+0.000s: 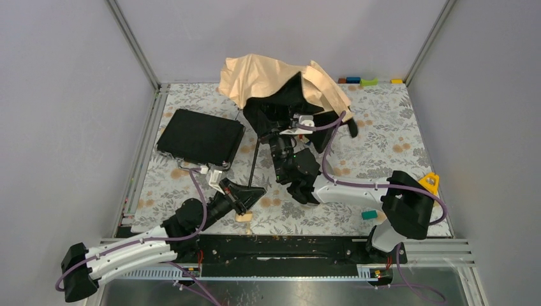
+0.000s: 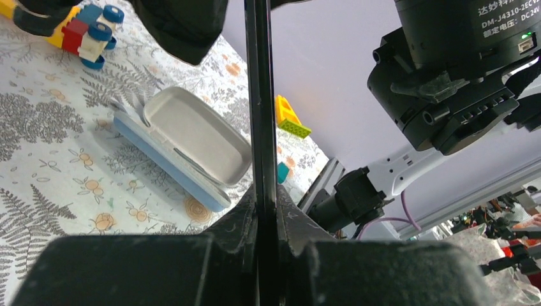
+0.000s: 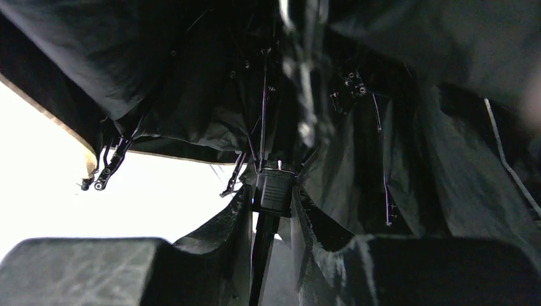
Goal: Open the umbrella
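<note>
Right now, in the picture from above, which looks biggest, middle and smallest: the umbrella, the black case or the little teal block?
Biggest: the umbrella.
Middle: the black case.
Smallest: the teal block, tiny beside both.

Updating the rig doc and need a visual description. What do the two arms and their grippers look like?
The two match. The left arm and right arm have white links between chunky black joint housings. A purple cable loops loosely along each arm. The left gripper and right gripper have matte black, scuffed wedge-shaped fingers. One black motor housing carries white printed lettering.
</note>
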Robot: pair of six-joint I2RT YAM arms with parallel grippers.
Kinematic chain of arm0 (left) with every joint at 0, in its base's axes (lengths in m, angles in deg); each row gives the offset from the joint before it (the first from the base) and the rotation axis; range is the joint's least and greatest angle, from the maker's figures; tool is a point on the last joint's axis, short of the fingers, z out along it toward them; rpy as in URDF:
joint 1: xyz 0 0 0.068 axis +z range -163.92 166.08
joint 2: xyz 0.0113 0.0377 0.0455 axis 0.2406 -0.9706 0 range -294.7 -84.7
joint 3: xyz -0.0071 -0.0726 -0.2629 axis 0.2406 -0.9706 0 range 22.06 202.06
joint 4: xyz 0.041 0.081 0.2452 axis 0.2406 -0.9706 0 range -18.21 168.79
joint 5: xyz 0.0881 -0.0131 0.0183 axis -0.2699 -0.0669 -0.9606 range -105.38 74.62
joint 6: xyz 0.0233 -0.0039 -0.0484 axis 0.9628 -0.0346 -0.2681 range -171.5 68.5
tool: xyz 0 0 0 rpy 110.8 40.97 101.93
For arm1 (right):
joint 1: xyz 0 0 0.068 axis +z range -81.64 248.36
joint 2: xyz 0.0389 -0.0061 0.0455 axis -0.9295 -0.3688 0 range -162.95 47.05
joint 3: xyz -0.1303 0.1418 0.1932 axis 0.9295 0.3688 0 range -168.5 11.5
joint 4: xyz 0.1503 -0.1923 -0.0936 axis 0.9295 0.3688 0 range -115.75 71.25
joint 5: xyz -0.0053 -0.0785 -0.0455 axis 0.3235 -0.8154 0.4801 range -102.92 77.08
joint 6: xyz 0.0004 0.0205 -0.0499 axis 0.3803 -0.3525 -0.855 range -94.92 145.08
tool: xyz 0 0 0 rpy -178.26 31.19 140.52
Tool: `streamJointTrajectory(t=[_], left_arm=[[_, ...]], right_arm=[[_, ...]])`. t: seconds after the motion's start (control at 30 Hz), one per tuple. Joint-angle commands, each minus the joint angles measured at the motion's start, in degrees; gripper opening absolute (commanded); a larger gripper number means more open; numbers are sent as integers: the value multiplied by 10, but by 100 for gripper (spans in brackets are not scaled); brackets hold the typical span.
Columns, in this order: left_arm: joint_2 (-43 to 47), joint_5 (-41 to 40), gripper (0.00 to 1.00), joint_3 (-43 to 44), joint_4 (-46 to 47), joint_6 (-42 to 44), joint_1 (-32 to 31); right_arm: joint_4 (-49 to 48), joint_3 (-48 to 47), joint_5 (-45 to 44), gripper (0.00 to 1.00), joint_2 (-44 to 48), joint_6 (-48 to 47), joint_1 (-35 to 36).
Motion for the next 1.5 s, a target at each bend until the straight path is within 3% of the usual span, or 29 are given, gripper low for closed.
streamJointTrajectory(t=[0.0, 0.33, 0.53, 1.03, 1.47], left_arm=[[15, 98, 0, -27, -20, 51, -36], [14, 87, 0, -25, -6, 30, -50], [16, 61, 0, -32, 7, 9, -61], [-40, 57, 0, -6, 24, 65, -106], [-79, 30, 0, 9, 38, 79, -156]], right_arm=[[-134, -118, -80, 0, 10, -125, -94], [-130, -209, -36, 0, -25, -192, -153], [-34, -223, -7, 0, 3, -111, -214], [26, -417, 13, 0, -38, -200, -237], [93, -501, 17, 0, -58, -196, -268]])
